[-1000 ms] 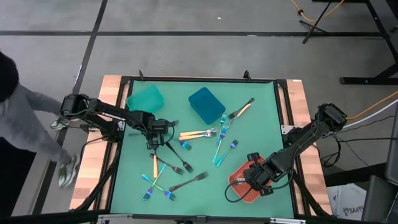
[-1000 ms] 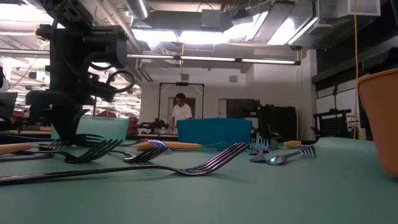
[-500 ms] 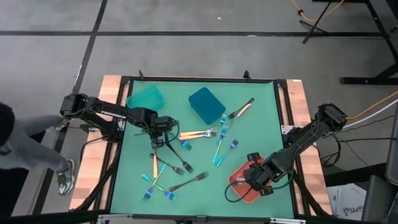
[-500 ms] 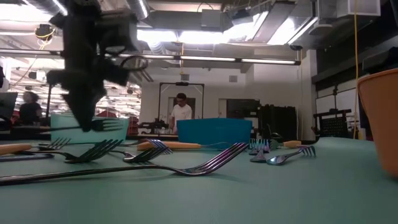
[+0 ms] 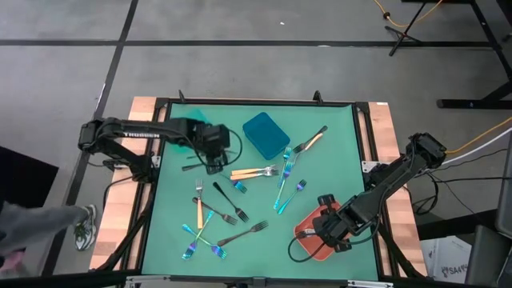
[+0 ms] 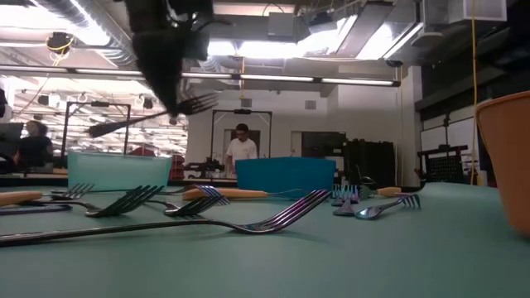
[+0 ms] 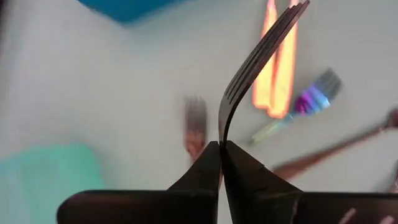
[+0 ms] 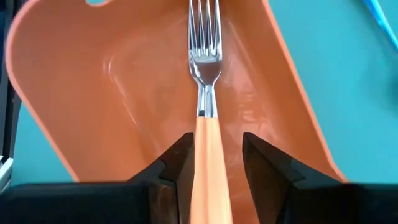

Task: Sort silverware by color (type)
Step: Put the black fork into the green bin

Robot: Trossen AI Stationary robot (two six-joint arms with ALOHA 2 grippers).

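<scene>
The left gripper [image 5: 213,164] is carrying a black fork [image 7: 249,74], fingers [image 7: 208,163] clamped shut, near the teal bin [image 5: 187,126]; release low inside; the right gripper [image 5: 324,232] is part open and empty over a gold-handled fork [image 8: 206,93] in the coral bin [image 8: 74,81].

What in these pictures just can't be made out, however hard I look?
- Teal bin, high view: the left arm covers part of it, so its contents are hidden.
- Gold-handled fork, right wrist view: its handle end is cut off by the picture's bottom edge, between the right gripper's fingers.
- Forks behind the black fork in the left gripper, left wrist view: blurred.
- Coral-red bin, low view: cut off by the right edge.
</scene>
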